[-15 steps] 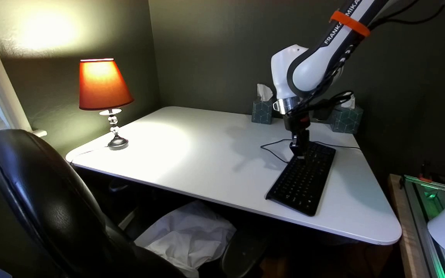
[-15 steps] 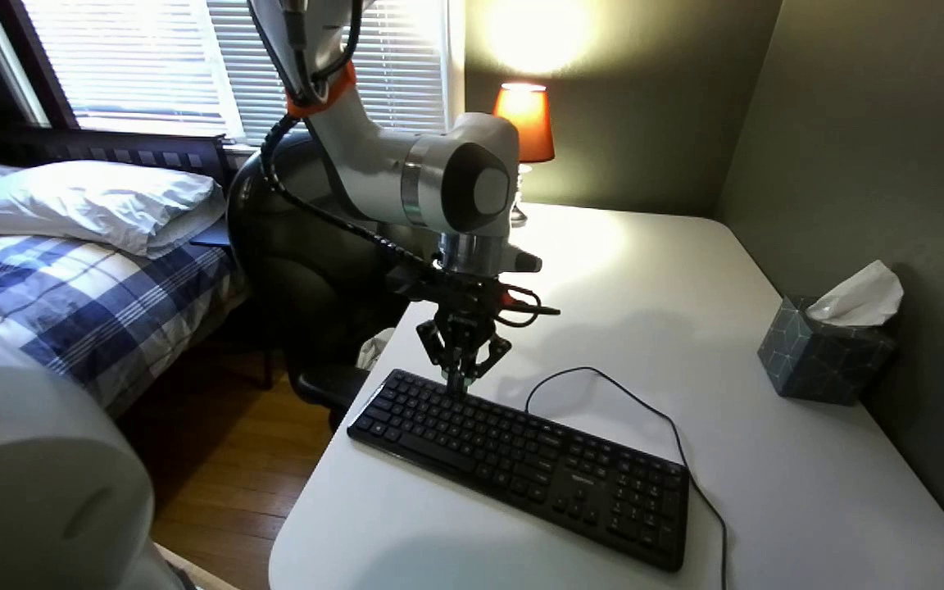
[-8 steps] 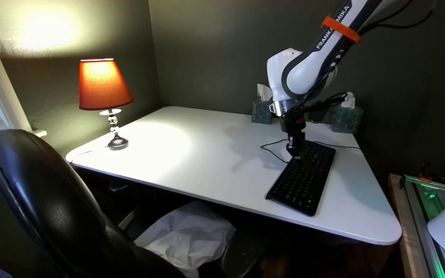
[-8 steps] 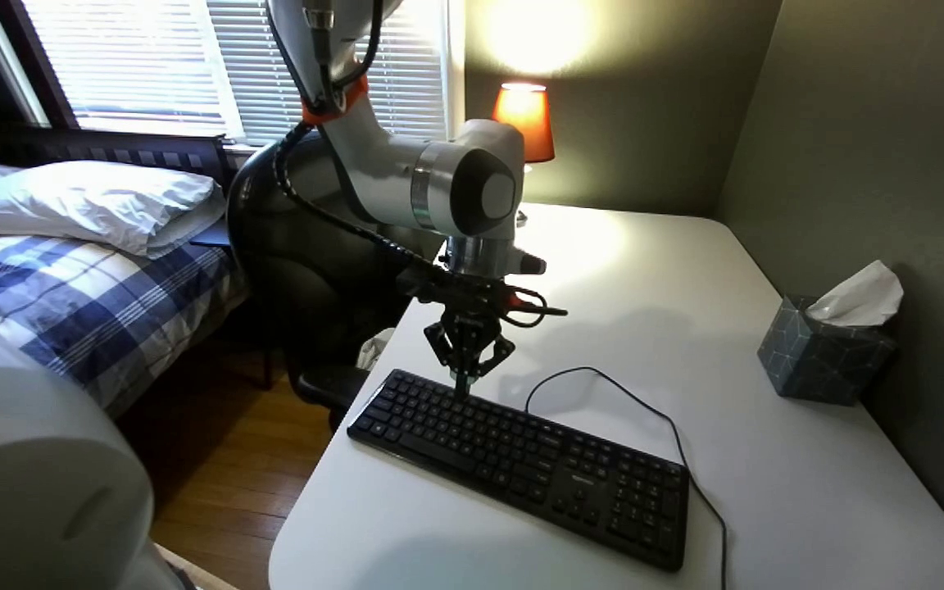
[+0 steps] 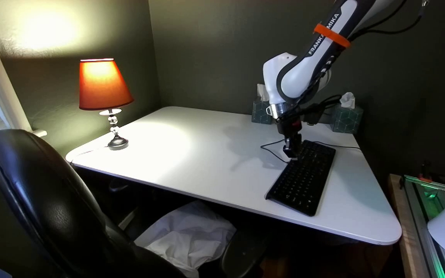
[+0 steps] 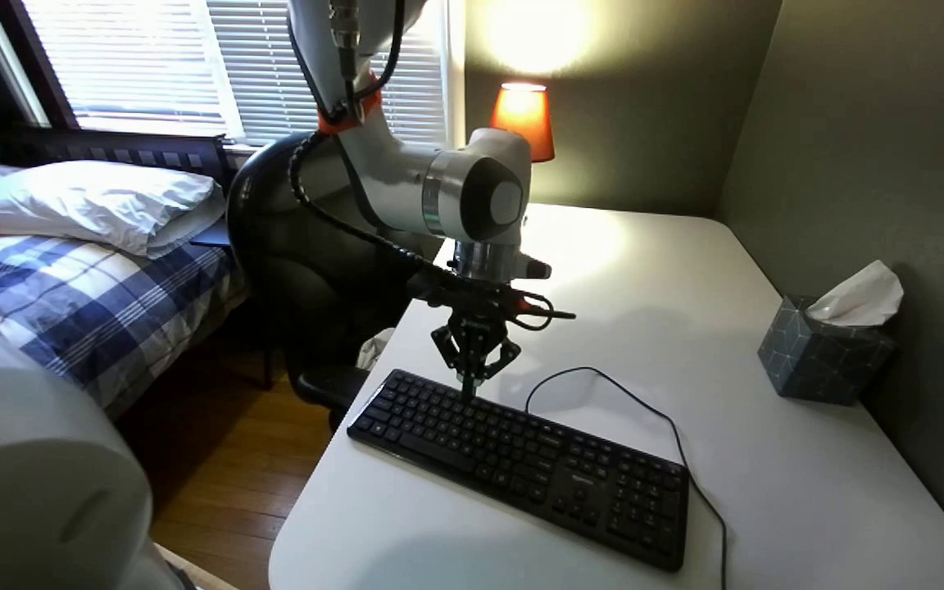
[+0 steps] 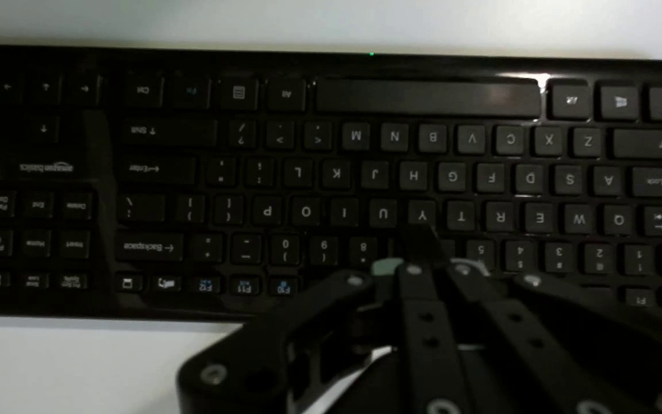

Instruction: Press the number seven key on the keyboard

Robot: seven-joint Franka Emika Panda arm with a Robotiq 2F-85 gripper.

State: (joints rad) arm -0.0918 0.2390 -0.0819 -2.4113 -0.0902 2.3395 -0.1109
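The black keyboard lies flat on the white table in both exterior views (image 5: 303, 185) (image 6: 521, 463). It fills much of the wrist view (image 7: 428, 98), with its lettering upside down. My gripper points down at the keyboard's back edge in both exterior views (image 5: 294, 157) (image 6: 469, 395). In the wrist view my gripper (image 7: 423, 241) is shut and holds nothing. Its fingertips cover the number row between the eight key (image 7: 364, 251) and the five key (image 7: 480, 253). Only a sliver of the seven key (image 7: 391, 245) shows beside them. I cannot tell whether the fingertips touch a key.
A thin black cable (image 6: 644, 401) runs from the keyboard across the table (image 6: 652, 270). Tissue boxes (image 5: 261, 112) (image 5: 347, 119) stand along the wall. A lit lamp (image 5: 104, 87) stands at the table's far end. A black chair (image 5: 52, 208) is at the table's side.
My shut gripper has shifted slightly along the keyboard's back edge, rightward in one exterior view and leftward in another, and the arm has come a little lower. The keyboard has not moved.
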